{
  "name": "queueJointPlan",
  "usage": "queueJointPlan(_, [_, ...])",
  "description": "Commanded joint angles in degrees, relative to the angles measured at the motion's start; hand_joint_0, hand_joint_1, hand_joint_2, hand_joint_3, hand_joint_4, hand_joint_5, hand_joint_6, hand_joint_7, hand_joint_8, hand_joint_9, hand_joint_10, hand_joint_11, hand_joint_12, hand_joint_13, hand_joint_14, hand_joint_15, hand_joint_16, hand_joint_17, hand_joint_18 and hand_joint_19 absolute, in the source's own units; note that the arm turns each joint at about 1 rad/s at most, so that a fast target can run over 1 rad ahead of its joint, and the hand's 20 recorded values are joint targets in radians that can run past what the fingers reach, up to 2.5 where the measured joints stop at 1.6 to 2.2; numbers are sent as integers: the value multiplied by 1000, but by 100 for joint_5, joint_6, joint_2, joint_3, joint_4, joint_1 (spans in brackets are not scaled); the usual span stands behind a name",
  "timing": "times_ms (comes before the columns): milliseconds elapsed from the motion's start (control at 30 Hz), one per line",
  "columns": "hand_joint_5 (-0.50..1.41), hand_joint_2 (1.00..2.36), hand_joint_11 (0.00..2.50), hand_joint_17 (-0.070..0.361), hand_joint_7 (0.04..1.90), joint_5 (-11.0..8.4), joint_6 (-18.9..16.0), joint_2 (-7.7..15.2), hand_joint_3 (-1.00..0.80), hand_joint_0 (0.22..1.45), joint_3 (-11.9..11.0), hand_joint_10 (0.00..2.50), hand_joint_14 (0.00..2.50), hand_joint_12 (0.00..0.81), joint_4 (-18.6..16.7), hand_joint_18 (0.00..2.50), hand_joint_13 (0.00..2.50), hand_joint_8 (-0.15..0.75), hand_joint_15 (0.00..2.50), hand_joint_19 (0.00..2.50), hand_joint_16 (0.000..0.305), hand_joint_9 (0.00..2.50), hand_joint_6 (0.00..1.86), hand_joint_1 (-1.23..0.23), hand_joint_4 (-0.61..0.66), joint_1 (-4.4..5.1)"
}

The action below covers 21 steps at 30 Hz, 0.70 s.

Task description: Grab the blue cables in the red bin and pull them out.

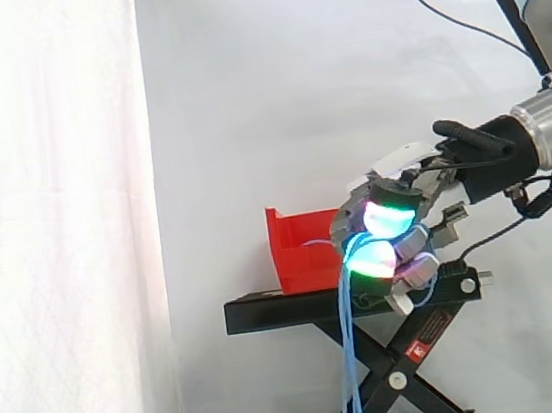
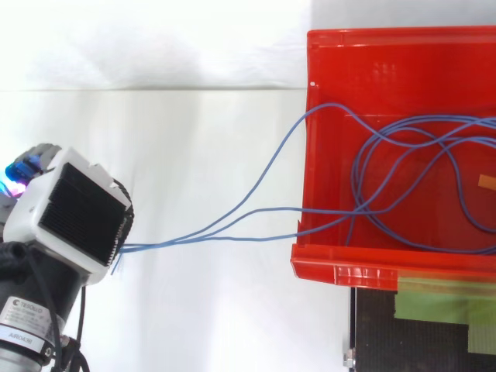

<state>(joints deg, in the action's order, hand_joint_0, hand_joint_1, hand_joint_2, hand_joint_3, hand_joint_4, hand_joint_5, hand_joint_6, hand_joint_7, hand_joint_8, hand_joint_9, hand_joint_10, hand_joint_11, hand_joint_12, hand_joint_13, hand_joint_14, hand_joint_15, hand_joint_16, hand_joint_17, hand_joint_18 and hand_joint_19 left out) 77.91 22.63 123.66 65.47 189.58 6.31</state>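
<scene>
hand mid-right of side view, fingers curled round blue cables, strands hanging to bottom edge, top view: cables run from hand lower left into red bin right, loops inside

Black scissor stand before white curtain; green tape on stand top.

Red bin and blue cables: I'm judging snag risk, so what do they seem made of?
Red bin: likely moulded plastic, smooth, slightly glossy; uniform colour, soft sheen on its rim. Blue cables: probably plastic-jacketed wire, smooth; they loop loosely and droop from the hand.
</scene>
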Motion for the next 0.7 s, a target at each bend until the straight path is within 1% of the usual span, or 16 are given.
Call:
queueJointPlan(0, [813, 1000, 1733, 87, 631, 137, 132, 0, -1000, 913, 1, 627, 149, 269, 0, 898, 1350, 155, 1718, 780, 39, 1295, 937, -748, -17, 2])
queueJointPlan(33, [814, 1000, 1737, 87, 633, 154, 167, 0, -1000, 913, 1, 640, 166, 276, 0, 897, 1350, 148, 1705, 789, 39, 1293, 936, -748, -25, 2])
queueJointPlan(67, [815, 1000, 1698, 88, 624, 181, 194, 0, -1000, 913, 1, 723, 215, 273, 0, 899, 1340, 157, 1718, 787, 39, 1289, 937, -749, -17, 2])
queueJointPlan(133, [815, 1000, 1700, 88, 639, 225, 255, 0, -1000, 913, 1, 752, 265, 272, 0, 901, 1335, 150, 1704, 779, 39, 1286, 930, -749, -21, 2])
queueJointPlan(167, [816, 1000, 1687, 87, 627, 260, 299, -9, -1000, 912, 1, 834, 358, 276, 0, 903, 1331, 150, 1675, 787, 39, 1280, 933, -750, -24, 2])
queueJointPlan(233, [816, 1000, 1644, 88, 640, 269, 325, 0, -1000, 912, 1, 1022, 399, 269, 0, 909, 1324, 155, 1670, 786, 39, 1268, 928, -750, -24, 2])
queueJointPlan(267, [815, 1000, 1638, 88, 639, 278, 325, 0, -1000, 912, 1, 1055, 441, 272, 0, 908, 1320, 151, 1654, 794, 39, 1263, 928, -750, -23, 2])
queueJointPlan(300, [816, 1000, 1614, 88, 630, 278, 334, 0, -1000, 912, 1, 1212, 505, 273, 0, 909, 1314, 156, 1641, 795, 39, 1249, 929, -751, -22, 2])
queueJointPlan(367, [818, 1000, 1605, 87, 633, 295, 343, 0, -1000, 912, 1, 1252, 559, 276, 0, 909, 1311, 153, 1631, 794, 39, 1244, 926, -751, -23, 2])
queueJointPlan(433, [825, 1000, 1579, 88, 635, 295, 352, 0, -1000, 910, 1, 1488, 681, 275, 0, 915, 1292, 155, 1605, 800, 39, 1212, 918, -753, -28, 2])
queueJointPlan(500, [827, 1000, 1512, 87, 639, 321, 369, 0, -1000, 910, 1, 1642, 723, 273, 0, 918, 1289, 160, 1593, 803, 39, 1195, 913, -753, -28, 2])
queueJointPlan(533, [827, 1000, 1498, 87, 651, 321, 378, 0, -1000, 911, 1, 1773, 753, 274, 9, 920, 1286, 161, 1607, 805, 39, 1182, 909, -753, -26, 2])
queueJointPlan(667, [827, 1000, 1456, 86, 642, 339, 387, -9, -1000, 910, 1, 2014, 849, 269, 9, 929, 1278, 161, 1573, 812, 38, 1151, 908, -755, -25, 2])
